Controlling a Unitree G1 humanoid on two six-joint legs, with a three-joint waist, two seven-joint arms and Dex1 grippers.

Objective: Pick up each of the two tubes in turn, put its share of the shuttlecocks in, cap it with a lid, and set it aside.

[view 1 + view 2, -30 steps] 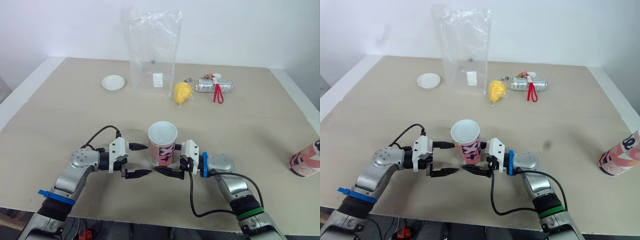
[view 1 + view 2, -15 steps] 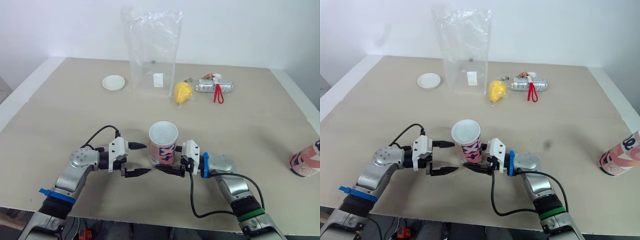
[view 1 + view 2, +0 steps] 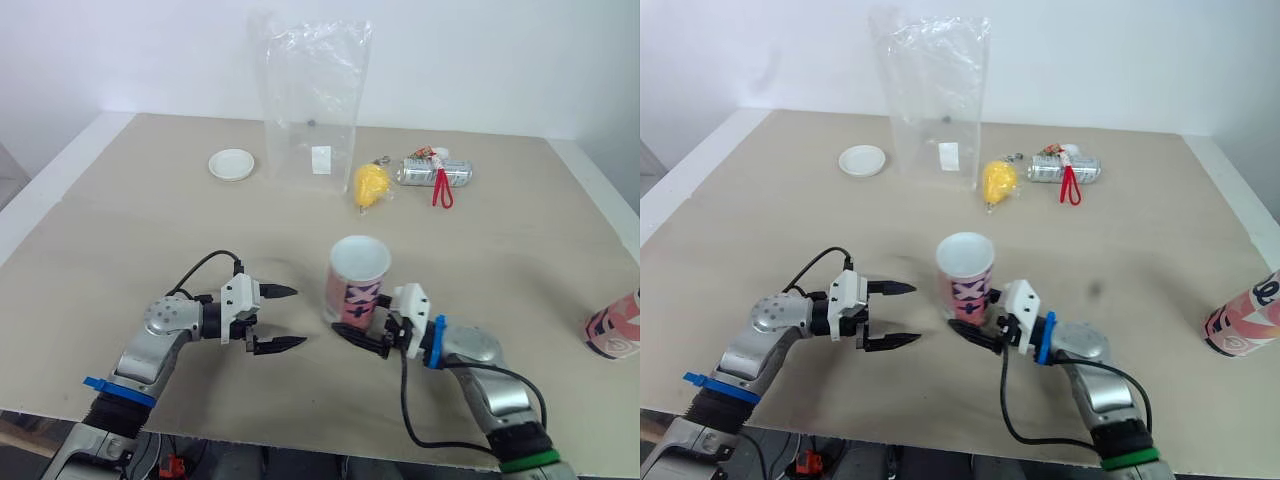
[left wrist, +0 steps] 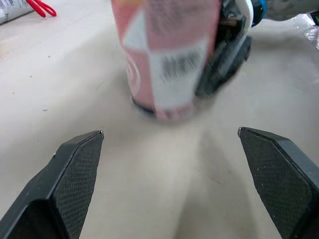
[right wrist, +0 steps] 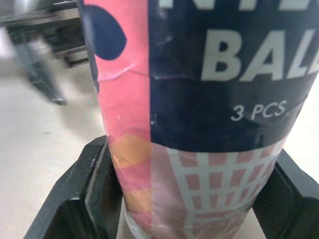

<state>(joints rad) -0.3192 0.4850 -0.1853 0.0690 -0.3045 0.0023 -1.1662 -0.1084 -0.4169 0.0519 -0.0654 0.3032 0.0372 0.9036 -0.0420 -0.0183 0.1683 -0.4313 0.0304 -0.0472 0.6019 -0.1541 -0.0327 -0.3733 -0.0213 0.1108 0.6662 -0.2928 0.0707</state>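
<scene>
One tube (image 3: 357, 283), upright just off the table (image 3: 140, 225), shifted rightward from a second ago, clamped low in the right gripper (image 3: 358, 326). Left gripper (image 3: 298, 316) spread wide, now apart from it.

Lighting is bright, even and diffuse. The tube (image 3: 357, 290) casts a soft, faint shadow on the table (image 3: 150, 230).

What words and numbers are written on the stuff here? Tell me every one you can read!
"BAL", cut off at the edge: on the held tube.
"3 PCS.": same tube, just below.
The barcode on it: blurred, unreadable.
Print on the can, the bag's white sticker and the second tube: too small to read.
</scene>
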